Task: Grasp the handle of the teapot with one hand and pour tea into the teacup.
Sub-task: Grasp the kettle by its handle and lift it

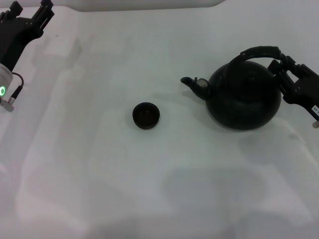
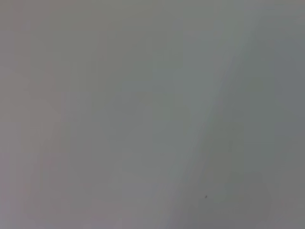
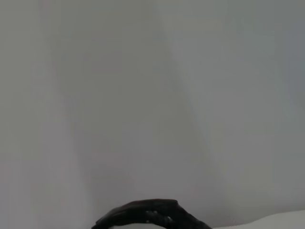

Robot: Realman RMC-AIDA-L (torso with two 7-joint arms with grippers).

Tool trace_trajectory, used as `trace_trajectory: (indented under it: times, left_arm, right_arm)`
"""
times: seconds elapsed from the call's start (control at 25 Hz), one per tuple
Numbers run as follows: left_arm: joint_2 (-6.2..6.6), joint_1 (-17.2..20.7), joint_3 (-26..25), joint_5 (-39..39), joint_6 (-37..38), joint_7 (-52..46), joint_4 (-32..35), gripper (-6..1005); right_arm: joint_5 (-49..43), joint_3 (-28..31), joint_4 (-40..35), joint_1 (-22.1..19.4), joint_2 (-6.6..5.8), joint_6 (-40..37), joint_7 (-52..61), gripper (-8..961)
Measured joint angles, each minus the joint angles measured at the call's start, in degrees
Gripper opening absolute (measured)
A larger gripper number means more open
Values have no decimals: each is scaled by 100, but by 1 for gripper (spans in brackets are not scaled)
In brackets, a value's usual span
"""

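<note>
Right end effector (image 1: 285,69) beside the teapot's (image 1: 243,97) handle (image 1: 253,52), right of frame; whether it grips is unclear.
Risk: a partial hold lets the teapot swing, spilling past the teacup (image 1: 146,115) mid-frame. Left end effector (image 1: 27,20), state unclear, parked upper left.

Matte black ribbed claws (image 1: 30,22) (image 1: 291,74), silver left wrist ring, green light, thin black cable.

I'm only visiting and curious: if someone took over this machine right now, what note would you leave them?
Right tool: at the teapot's handle, fingers around its right end; whether it grips firmly I cannot tell.
Left tool: parked at the far left, away from the work.
Teapot: upright on the table, spout toward the teacup.
Teacup: upright, apart from the pot on its left.
Done: reaching the handle.
Left: lift, tilt, pour.
</note>
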Motion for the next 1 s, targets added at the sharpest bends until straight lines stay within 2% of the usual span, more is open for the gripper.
trace_trajectory:
  times: [0.28, 0.48, 0.84, 1.0]
  left_arm:
    - [0, -12, 10, 0, -1, -32, 0, 872]
    - [-3, -3, 16, 0, -1, -40, 0, 872]
    - [-9, 27, 16, 0, -1, -49, 14, 872]
    - [-10, 22, 16, 1, -1, -50, 6, 872]
  right_arm:
    - [-5, -31, -36, 0, 0, 17, -7, 346]
    - [-22, -41, -100, 10, 0, 14, -27, 202]
    - [-26, -3, -267, 53, -2, 50, -58, 203]
    - [-40, -13, -295, 230, -11, 65, -119, 199]
